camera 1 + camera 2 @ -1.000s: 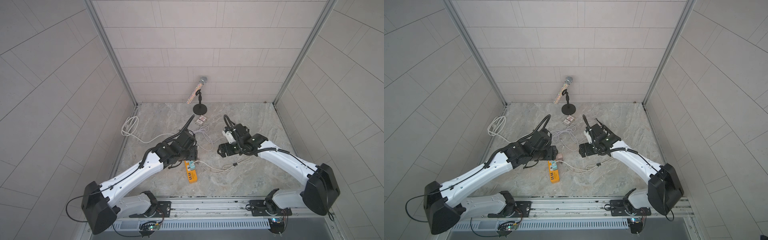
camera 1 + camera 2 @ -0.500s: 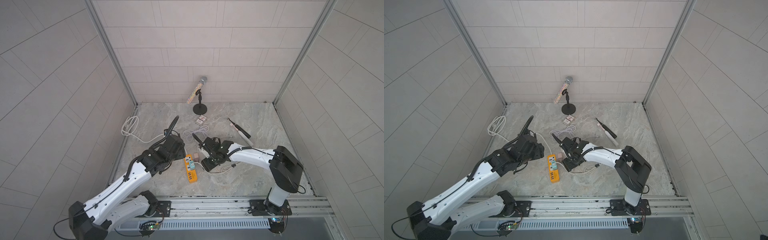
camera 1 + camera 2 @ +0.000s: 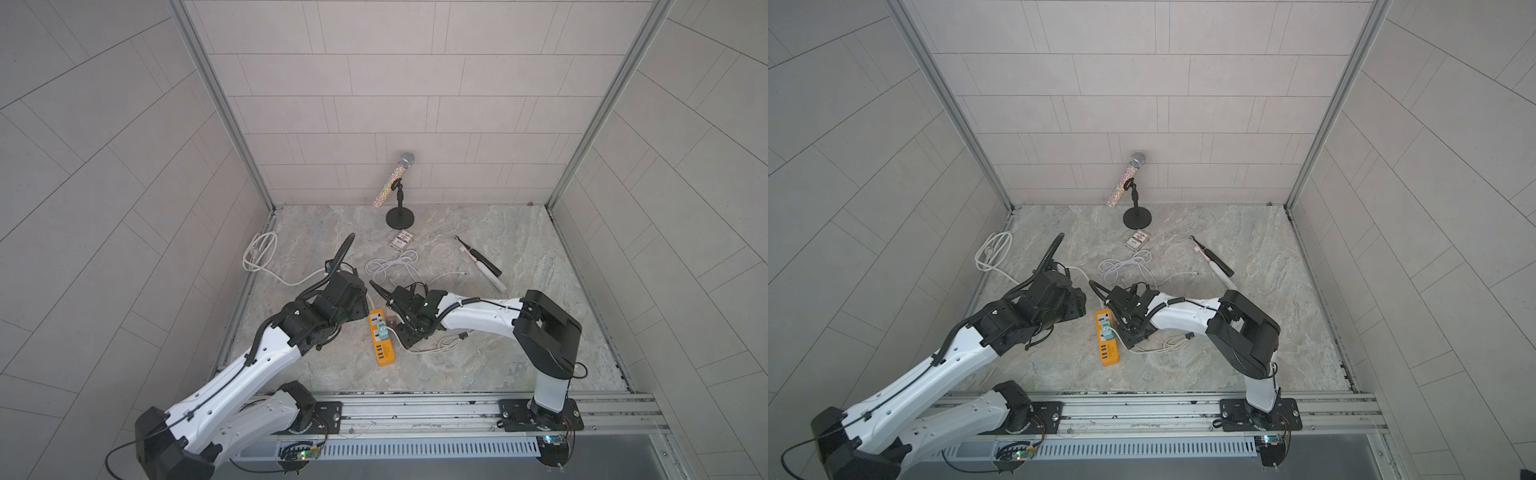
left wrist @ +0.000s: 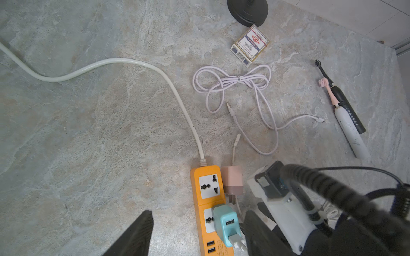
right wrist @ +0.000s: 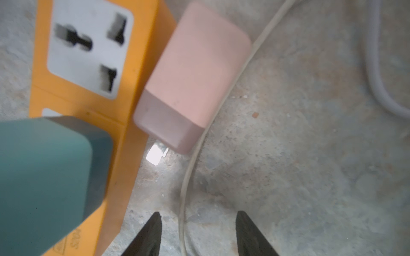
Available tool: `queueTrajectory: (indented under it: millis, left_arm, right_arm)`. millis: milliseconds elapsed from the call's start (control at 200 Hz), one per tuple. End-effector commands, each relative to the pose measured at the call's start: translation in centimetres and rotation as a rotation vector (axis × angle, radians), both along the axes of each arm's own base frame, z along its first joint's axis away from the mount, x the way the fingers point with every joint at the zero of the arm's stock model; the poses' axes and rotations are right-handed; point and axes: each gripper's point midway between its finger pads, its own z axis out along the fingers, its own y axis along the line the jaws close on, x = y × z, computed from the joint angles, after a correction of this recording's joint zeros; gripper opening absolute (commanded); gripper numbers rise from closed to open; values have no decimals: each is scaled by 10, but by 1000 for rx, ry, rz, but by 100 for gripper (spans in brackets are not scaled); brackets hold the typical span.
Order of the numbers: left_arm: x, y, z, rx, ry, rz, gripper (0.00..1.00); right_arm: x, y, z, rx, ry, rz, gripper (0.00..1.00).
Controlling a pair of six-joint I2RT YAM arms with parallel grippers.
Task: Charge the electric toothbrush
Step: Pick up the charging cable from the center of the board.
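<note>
Marble-patterned counter point(image 3: 498, 353) between tiled walls holds two electric toothbrushes, a black toothbrush point(image 4: 348, 108) and a white toothbrush point(image 4: 352, 137), side by side, well apart from both arms. One orange power strip point(image 4: 205, 202) carries one teal adapter point(image 4: 226, 221); one pink adapter point(image 4: 231, 179) lies just beside it. The left claw point(image 4: 198, 212) gapes empty; the right claw point(image 5: 198, 213) stands apart astride a thin white cable point(image 5: 185, 188).

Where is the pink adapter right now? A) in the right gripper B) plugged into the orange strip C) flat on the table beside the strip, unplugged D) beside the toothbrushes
C: the pink adapter lies on the table beside the orange power strip with its prongs bare; only the teal adapter sits in a socket.
</note>
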Motion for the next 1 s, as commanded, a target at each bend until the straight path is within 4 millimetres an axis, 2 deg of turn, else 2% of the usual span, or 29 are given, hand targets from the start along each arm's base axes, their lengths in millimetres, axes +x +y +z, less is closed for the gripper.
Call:
queueTrajectory:
  millis: [0,260,350,420,495,555,645,710,770,875,996]
  left_arm:
    - [-2,8,-2,10,1,30,70]
    - [-1,9,-1,7,0,34,70]
    - [0,9,-3,5,3,35,70]
    - [1,9,-2,1,2,36,70]
    - [1,9,-3,2,4,34,70]
    - [1,8,-2,-1,4,34,70]
    - [2,8,0,-9,-1,34,70]
    - [2,6,1,-16,-5,31,70]
    - [3,5,3,-22,-4,26,70]
    - [4,0,5,-34,-4,13,70]
    - [7,-9,8,-61,-2,-13,70]
  right_arm:
    - [1,-3,-10,-36,-5,-40,54]
    - [-3,-39,-25,-165,-37,-83,43]
    - [-7,-43,-31,-168,-29,-89,39]
    - [-10,-46,-35,-180,-21,-88,34]
    - [-11,-48,-36,-174,-23,-88,24]
    - [-13,-47,-37,-166,-16,-85,22]
    - [-15,-51,-38,-173,-6,-85,13]
    - [-18,-55,-40,-171,7,-90,12]
    - [-18,-58,-41,-152,26,-106,7]
    - [-14,-61,-31,-123,5,-123,3]
    - [-1,-60,-7,-73,-59,-146,0]
